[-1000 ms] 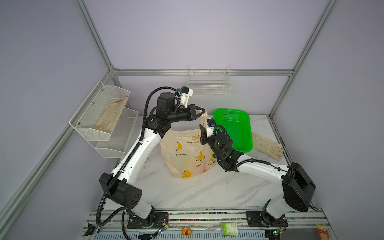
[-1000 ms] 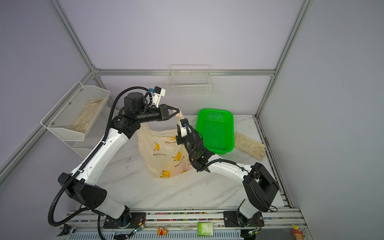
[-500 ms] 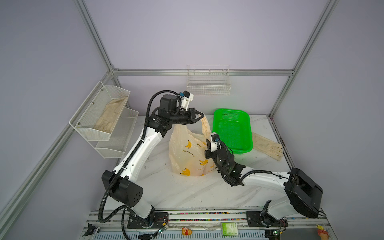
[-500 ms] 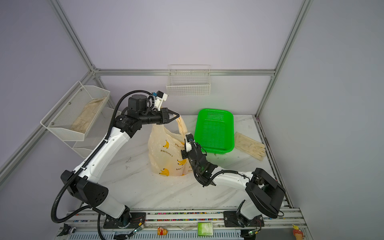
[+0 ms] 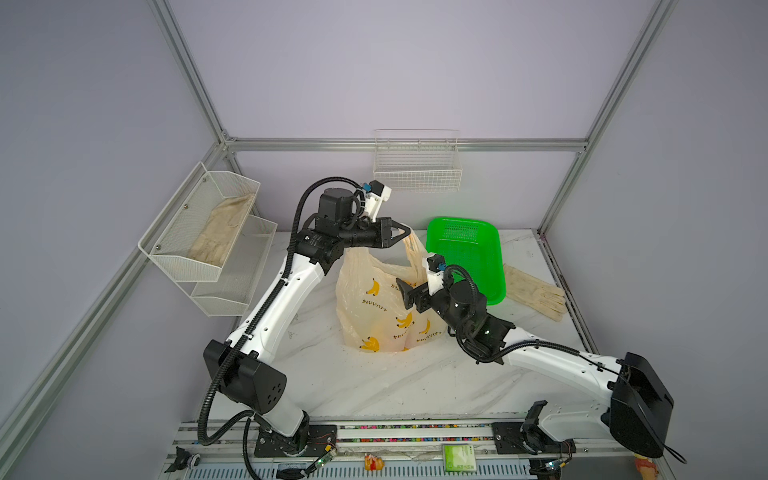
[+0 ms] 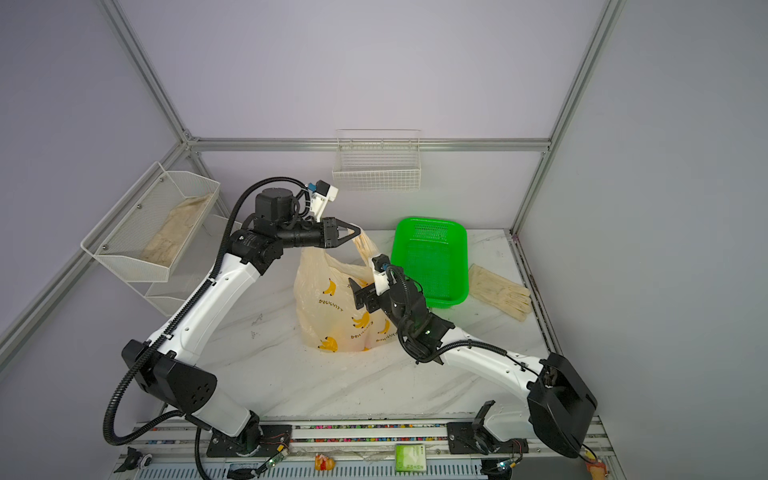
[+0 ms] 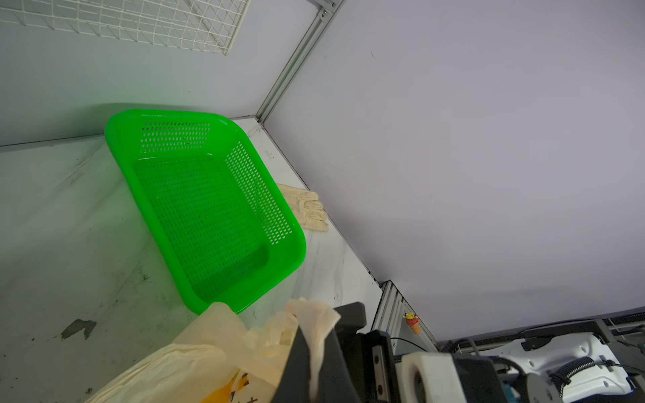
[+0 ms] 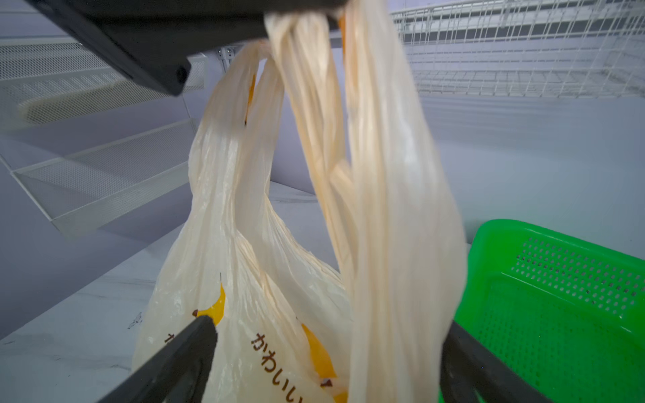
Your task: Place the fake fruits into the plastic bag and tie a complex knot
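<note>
The peach plastic bag [image 5: 374,307] [image 6: 328,307], printed with yellow bananas, stands on the marble table. My left gripper [image 5: 405,235] [image 6: 355,232] is shut on its bunched handle straps and holds them up above the bag; the pinched strap end [image 7: 314,314] sticks out past the fingers. My right gripper [image 5: 409,293] [image 6: 359,297] is open beside the bag's upper right side. One hanging strap [image 8: 394,209] runs loose between its spread fingers [image 8: 188,356]. The fake fruits and the knot are out of view.
A green mesh basket [image 5: 461,257] [image 7: 209,209] sits right behind the bag. A beige glove [image 5: 536,293] lies at the table's right edge. A white wire rack [image 5: 199,232] with another glove hangs on the left wall, and a wire basket [image 5: 417,166] on the back wall.
My right gripper dropped lower along the bag and has opened, letting go of the strap. The left gripper still holds the handles up; the bag shifted slightly right.
</note>
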Robot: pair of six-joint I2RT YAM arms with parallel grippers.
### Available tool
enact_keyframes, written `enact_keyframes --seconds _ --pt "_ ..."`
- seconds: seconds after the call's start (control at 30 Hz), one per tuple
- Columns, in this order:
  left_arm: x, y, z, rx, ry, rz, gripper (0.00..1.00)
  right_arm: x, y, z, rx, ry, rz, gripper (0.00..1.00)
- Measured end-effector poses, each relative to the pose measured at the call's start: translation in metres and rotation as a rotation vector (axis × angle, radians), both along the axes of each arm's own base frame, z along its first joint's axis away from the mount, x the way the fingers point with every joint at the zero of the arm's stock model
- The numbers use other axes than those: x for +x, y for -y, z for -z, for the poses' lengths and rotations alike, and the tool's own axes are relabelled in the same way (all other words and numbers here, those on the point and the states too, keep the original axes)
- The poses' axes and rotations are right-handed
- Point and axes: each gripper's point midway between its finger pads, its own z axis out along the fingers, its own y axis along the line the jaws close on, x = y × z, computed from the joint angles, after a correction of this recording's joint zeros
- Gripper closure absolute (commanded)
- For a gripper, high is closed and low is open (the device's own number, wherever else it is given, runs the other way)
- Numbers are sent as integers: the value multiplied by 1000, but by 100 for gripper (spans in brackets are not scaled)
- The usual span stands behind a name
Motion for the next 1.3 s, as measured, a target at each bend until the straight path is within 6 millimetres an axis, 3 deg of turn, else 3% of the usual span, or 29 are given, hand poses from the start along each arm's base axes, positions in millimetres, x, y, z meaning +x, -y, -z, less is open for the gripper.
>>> enact_keyframes --seconds 0.17,0.37,0.6,0.7,0.93,1.3 --pt "-2 1 -1 -3 2 11 100 1 17 -34 -25 34 -73 3" --pt "-3 1 -1 -5 0 18 100 4 36 -41 -81 22 -257 3" --pt "-4 2 -2 -10 1 30 100 26 61 -54 -76 30 -503 14" --pt "-5 3 -2 -12 1 33 100 35 53 -44 -85 5 -623 25" --pt "-5 3 -2 -14 3 36 100 35 33 -13 -47 -89 -827 28" --pt "-1 5 3 -11 -7 38 100 16 -1 -12 -21 -76 -979 27"
